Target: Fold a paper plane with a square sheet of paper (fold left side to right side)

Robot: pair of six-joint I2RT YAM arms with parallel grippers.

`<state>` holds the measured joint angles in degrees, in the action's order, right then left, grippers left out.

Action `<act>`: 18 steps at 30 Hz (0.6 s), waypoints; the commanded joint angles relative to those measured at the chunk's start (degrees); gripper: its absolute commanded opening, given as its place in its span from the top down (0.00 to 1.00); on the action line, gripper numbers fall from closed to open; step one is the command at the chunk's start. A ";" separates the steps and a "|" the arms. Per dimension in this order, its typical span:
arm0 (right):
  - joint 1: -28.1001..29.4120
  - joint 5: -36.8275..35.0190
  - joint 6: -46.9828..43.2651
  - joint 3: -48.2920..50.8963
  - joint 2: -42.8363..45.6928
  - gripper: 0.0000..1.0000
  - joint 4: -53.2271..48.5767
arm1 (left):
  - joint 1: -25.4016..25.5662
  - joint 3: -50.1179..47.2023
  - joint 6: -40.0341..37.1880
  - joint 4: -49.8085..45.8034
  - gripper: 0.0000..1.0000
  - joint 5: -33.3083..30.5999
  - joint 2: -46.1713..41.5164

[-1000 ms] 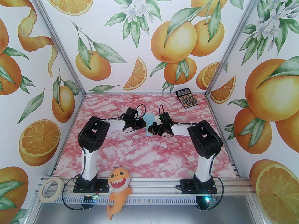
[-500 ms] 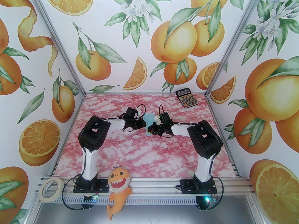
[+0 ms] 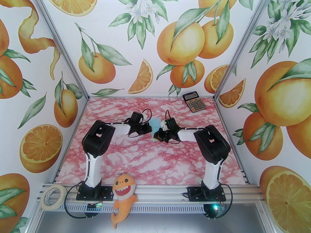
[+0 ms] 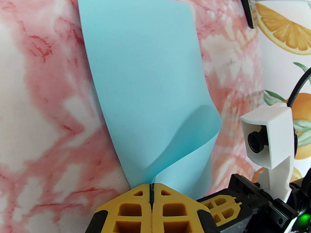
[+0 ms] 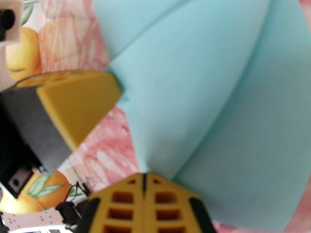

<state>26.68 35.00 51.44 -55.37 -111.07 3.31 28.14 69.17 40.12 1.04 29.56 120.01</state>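
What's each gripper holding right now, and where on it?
Both hold the square sheet of paper. The left gripper pinches a curled-up edge; the right gripper pinches another edge spot close by.

Top view bright, even, diffuse light; sharp, w/ only soft shadows under the arms on the pink marble tabletop [image 3: 145,159]. Left wrist cam crisp on the light-blue paper [image 4: 145,81], soft shading in its curl, fisheye bend at edges. Right wrist cam blurry throughout, esp. the near yellow fingers [image 5: 126,203].
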 commanded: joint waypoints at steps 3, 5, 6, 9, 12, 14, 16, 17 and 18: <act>0.56 0.16 -0.50 0.53 -1.43 0.99 -0.02 | -0.27 1.60 -0.80 -0.13 1.00 0.56 1.01; 0.61 -0.09 -0.80 0.36 -1.66 0.99 -0.69 | -0.23 1.64 -0.73 -0.25 1.00 0.50 1.11; 0.63 -0.11 -0.90 0.34 -1.77 0.99 -0.96 | -0.28 1.67 -0.71 -0.25 1.00 0.50 1.15; 0.91 -0.69 -1.70 -0.02 -1.70 0.99 -2.65 | -0.28 1.84 -0.73 -0.31 1.00 0.52 1.33; 1.24 -1.29 -2.75 -0.70 -1.89 1.00 -4.82 | -0.28 1.85 -0.76 -0.35 1.00 0.50 1.55; 1.23 -2.31 -2.96 -0.90 -2.08 1.00 -6.13 | -0.27 1.83 -0.71 -0.35 1.00 0.57 1.55; 1.37 -2.66 -3.71 -1.49 -2.52 1.00 -7.87 | -0.26 1.85 -0.83 -0.40 1.00 0.72 1.52; 1.45 -2.69 -3.77 -1.43 -2.52 1.00 -7.88 | -0.23 1.82 -0.81 -0.38 1.00 0.67 1.55; 1.46 -2.87 -3.72 -1.33 -2.44 1.00 -7.88 | -0.20 1.84 -0.83 -0.45 1.00 0.84 1.55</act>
<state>27.27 34.22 49.19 -56.66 -111.77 0.49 28.14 69.30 40.12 1.02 29.98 120.18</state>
